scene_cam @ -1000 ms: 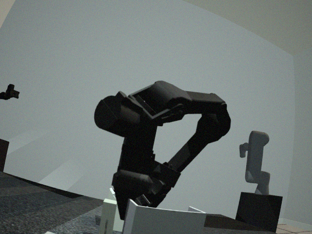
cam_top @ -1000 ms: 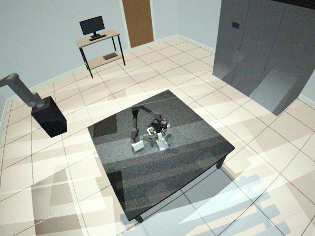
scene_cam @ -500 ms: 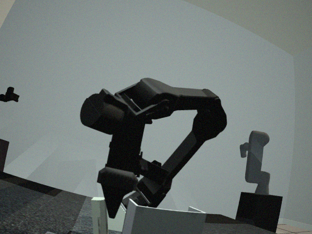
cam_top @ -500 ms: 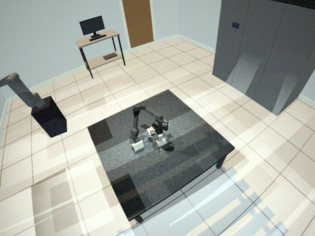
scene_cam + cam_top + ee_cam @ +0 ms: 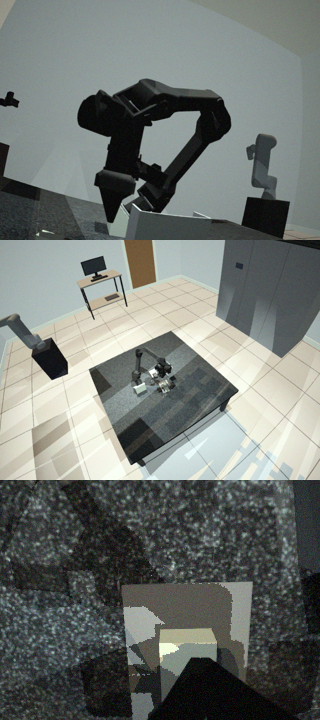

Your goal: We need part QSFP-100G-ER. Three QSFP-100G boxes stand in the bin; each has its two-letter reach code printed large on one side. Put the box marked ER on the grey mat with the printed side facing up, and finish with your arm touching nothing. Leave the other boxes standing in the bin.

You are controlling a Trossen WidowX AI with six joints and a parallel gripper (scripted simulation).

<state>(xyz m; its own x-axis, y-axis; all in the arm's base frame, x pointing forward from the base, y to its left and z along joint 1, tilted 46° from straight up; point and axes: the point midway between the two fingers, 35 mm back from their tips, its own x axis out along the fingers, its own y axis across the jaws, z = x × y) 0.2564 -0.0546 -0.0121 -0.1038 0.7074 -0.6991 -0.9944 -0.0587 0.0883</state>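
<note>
From here the table (image 5: 178,405) is charcoal, speckled and crossed by lighter and darker patches. The mat (image 5: 242,610) looks pale grey, blotched with brown shadow; the box (image 5: 187,636) is cream on one face and grey-green on another. The arm (image 5: 138,363) (image 5: 184,155) is black. The bin (image 5: 170,226) is greyish white. The floor (image 5: 108,330) is cream with dark grid lines, the door (image 5: 140,263) brown.

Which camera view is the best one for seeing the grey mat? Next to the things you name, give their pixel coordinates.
The wrist view: the mat (image 5: 168,389) (image 5: 175,597) appears large there, with one box (image 5: 186,636) partly covering it. The top view shows it small and partly covered. In the exterior view, I cannot identify it surely.
</note>
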